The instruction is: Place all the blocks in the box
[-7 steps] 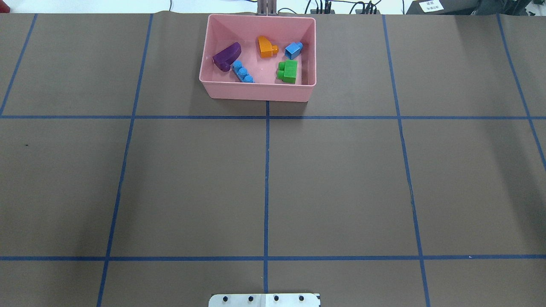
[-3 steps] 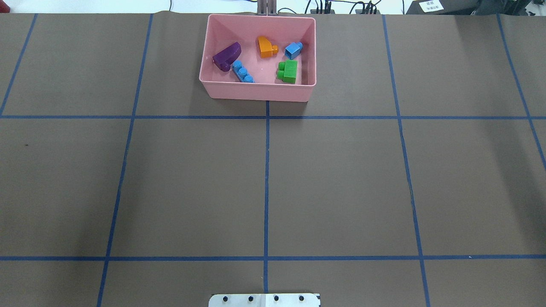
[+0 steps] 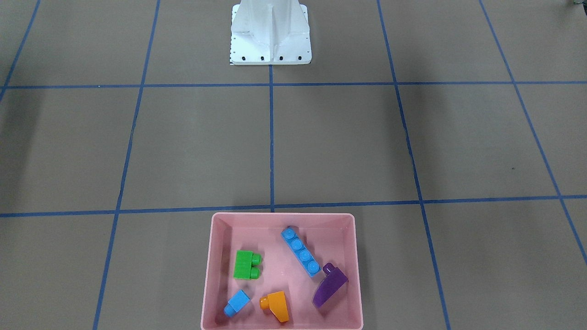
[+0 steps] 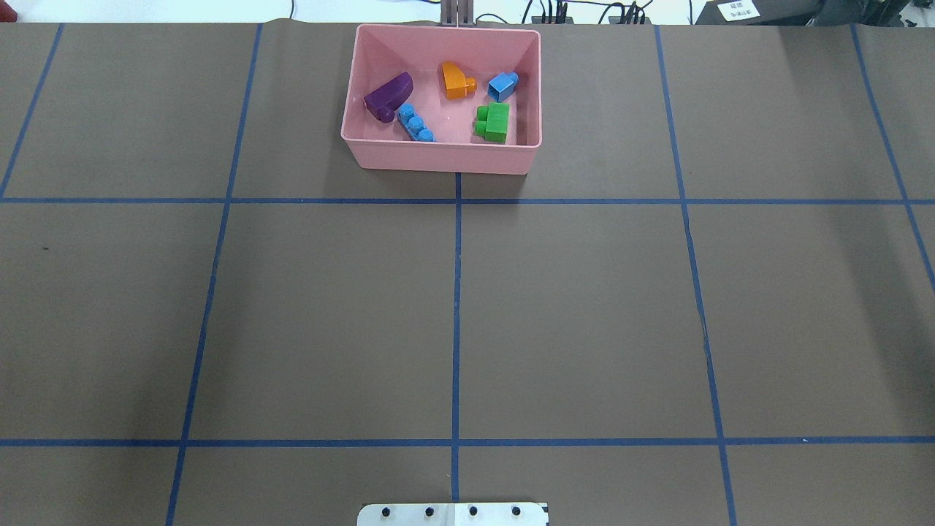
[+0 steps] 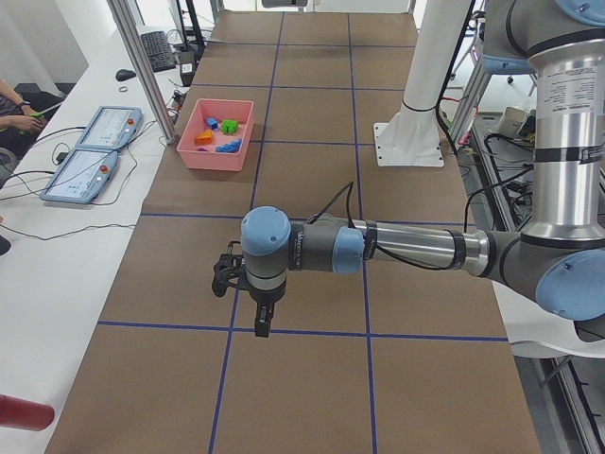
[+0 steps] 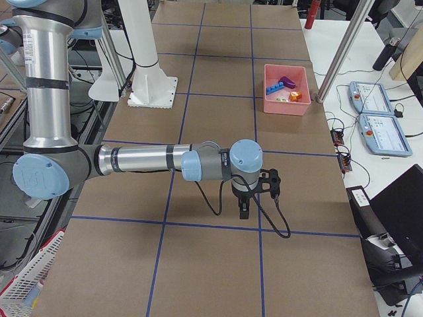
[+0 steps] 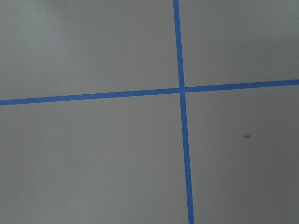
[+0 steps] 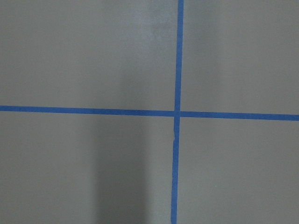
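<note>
A: The left jaws and right jaws: wide or narrow?
B: Cannot tell. Only side views show them, over the tabletop [image 4: 584,307], well apart from the box [image 4: 438,157] at 12 o'clock.
A: And the blocks?
B: All 5 inside: purple block [image 4: 388,93] at 9 o'clock, orange block [image 4: 455,80] 12, small blue block [image 4: 502,86] 2, green block [image 4: 494,123] 4, long blue block [image 4: 415,124] 7. Likely finished; just check none rides the wall.
A: Writing?
B: 1 white label [image 4: 738,9], unreadable.

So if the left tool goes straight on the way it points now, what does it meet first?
The left tool points straight down, so it would likely meet the brown table cover first, near a crossing of blue tape lines. Nothing else shows below it.
</note>
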Action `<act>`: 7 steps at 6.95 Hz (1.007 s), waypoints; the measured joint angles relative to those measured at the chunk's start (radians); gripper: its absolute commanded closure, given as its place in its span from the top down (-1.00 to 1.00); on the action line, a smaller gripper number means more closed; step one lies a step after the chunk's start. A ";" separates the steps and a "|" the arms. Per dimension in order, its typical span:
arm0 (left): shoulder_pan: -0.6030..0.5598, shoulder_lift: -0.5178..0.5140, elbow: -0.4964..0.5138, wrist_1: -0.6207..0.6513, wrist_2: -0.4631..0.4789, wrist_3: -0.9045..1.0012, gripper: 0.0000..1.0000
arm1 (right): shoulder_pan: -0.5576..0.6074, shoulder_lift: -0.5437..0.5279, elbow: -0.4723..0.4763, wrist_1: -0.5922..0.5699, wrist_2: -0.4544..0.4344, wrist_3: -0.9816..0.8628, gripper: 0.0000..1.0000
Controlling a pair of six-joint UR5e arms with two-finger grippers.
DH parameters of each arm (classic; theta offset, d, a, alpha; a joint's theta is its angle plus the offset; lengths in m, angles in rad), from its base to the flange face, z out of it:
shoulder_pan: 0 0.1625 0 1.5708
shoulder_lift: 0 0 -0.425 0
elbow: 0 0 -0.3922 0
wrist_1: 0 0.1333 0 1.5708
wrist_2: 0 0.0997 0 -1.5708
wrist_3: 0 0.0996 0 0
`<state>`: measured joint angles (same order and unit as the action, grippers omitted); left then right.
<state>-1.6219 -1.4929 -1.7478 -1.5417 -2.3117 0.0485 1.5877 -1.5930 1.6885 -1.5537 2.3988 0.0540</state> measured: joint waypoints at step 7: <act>0.000 -0.001 -0.005 -0.002 0.000 -0.103 1.00 | 0.000 0.001 -0.018 0.001 -0.001 -0.001 1.00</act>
<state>-1.6214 -1.4940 -1.7530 -1.5438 -2.3117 -0.0543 1.5877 -1.5923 1.6701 -1.5525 2.3976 0.0533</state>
